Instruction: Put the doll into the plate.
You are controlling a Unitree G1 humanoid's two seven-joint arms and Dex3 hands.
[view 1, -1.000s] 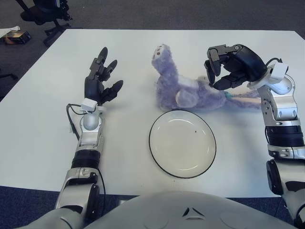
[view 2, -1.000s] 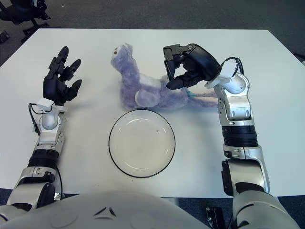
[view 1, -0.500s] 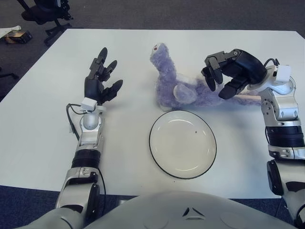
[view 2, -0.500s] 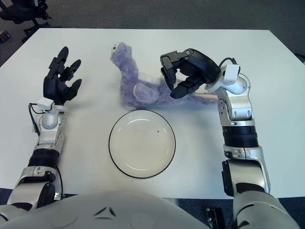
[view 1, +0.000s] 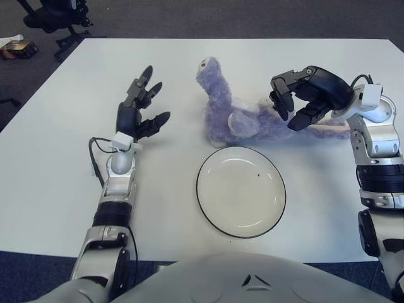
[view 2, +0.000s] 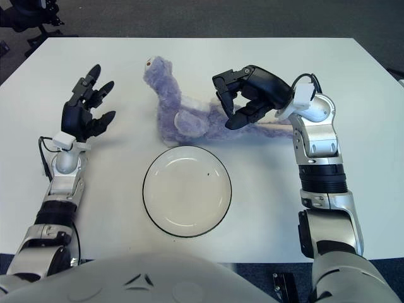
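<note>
A purple plush doll (view 1: 222, 108) lies on the white table just behind the plate, head raised at the far left, legs stretched to the right. The round white plate (view 1: 240, 196) with a dark rim sits at the table's front centre with nothing in it. My right hand (view 1: 288, 115) is over the doll's rear half, with its fingers (view 1: 279, 101) curled down against the plush but not closed on it. To the left of the doll, my left hand (view 1: 137, 112) is held up with fingers spread, holding nothing.
The white table (view 1: 57, 158) runs wide on both sides of the plate. Beyond its far left corner are an office chair (view 1: 57, 16) and a small box (view 1: 12, 48) on the dark floor.
My right hand has sunk slightly over the doll. The doll's head has shifted left and away from me. My left hand has tilted a little to the right.
</note>
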